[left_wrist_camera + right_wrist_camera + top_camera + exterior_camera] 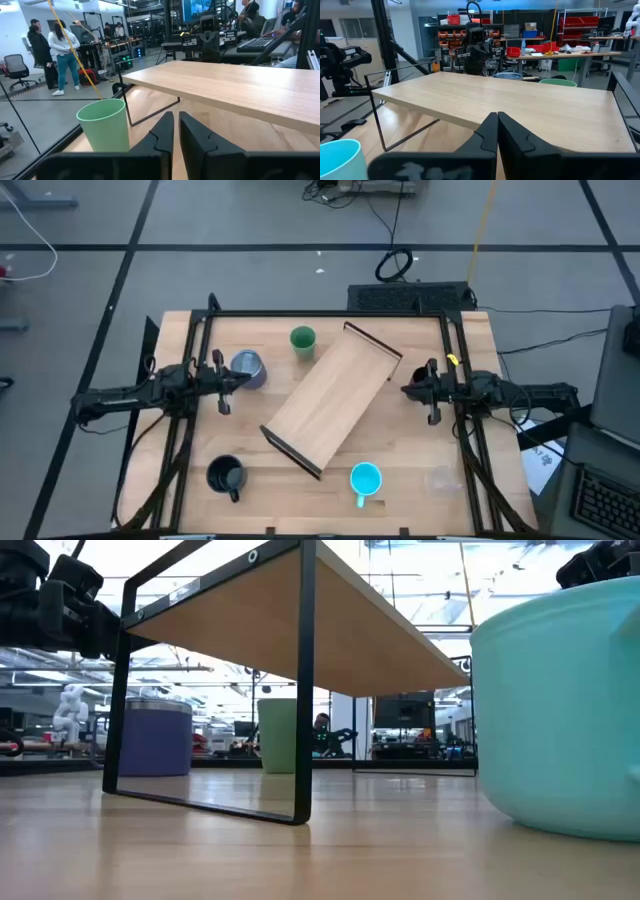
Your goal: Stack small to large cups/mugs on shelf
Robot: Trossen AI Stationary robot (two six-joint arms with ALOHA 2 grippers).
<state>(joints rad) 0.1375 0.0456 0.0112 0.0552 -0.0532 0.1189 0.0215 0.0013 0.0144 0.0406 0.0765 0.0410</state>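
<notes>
Diagonally, long flat light-wood shelf point(335, 398) on thin black brackets.

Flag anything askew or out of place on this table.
The long light-wood shelf board sits diagonally across the tabletop, not square to its edges. It holds no cups; the green cup and cyan handled mug stand beside it.

Both arms were dark, nearly black, built of slim jointed segments that widened into blocky wrist housings. The left arm point(130, 392) carried a bulky cluster of parts near its gripper point(228, 383), and the right arm point(520, 393) matched it, ending in its own gripper point(408, 389). Seen from the wrists, the fingers point(161, 134) were matte black, angular wedges with stepped, notched inner edges.
</notes>
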